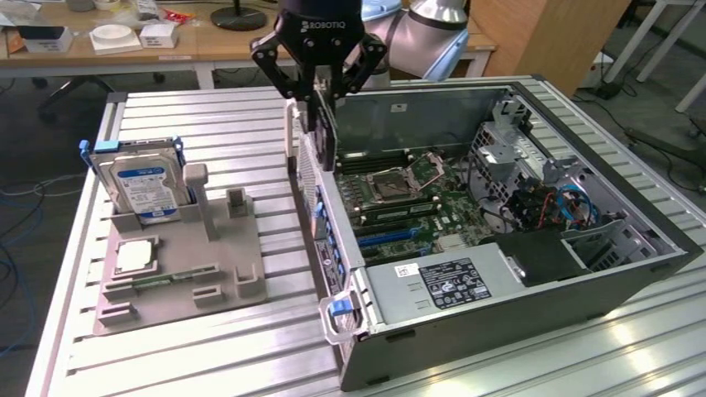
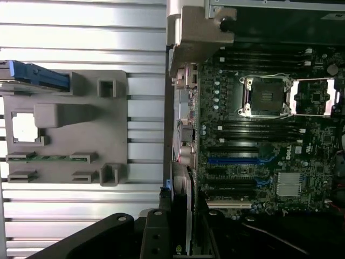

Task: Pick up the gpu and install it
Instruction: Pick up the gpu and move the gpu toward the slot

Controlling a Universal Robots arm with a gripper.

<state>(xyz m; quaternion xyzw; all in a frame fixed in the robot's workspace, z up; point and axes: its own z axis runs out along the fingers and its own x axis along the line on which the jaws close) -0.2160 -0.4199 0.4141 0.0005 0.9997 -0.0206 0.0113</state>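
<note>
Arm: wrist vertical, tool pointing straight down.
Gripper (image 1: 317, 91): both fingers drawn in, clamped on the upper edge of the gpu (image 1: 317, 136), which hangs upright.

Bright even room light, glare streaks on slatted table (image 1: 646, 335), shadow inside case (image 1: 518, 327).

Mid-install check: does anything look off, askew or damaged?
Nothing looks spilled or damaged. The gripper holds the gpu upright over a wall of the case. Only oddity: the processor socket on the motherboard stands open.
</note>
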